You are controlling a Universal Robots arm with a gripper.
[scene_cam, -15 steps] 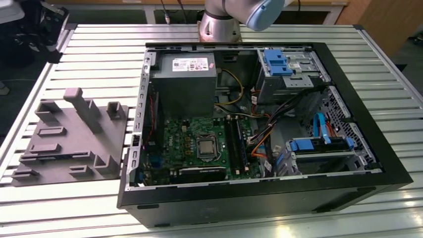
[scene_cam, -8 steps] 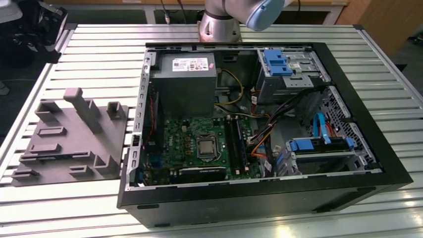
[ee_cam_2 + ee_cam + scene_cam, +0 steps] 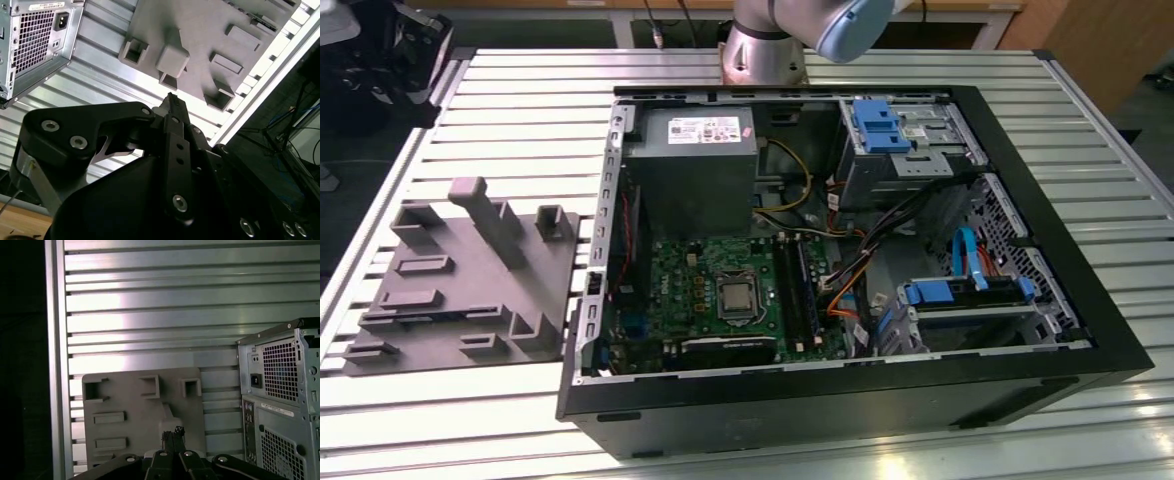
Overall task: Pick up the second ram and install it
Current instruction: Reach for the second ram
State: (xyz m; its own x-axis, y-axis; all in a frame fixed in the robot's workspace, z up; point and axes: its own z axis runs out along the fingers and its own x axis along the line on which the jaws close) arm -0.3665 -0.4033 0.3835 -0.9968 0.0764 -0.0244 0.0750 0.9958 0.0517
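Silver slatted table (image 3: 520, 90) carries a grey tray (image 3: 454, 290) and open computer case (image 3: 854, 400); the pincer (image 3: 172, 432) hangs pressed together.

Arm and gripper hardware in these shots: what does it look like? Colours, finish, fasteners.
The arm is a silver-grey metal tube with a light blue joint cap. The gripper is matt black, with flat, rounded link plates dotted with silver screw heads, tapering to two slim black fingers.
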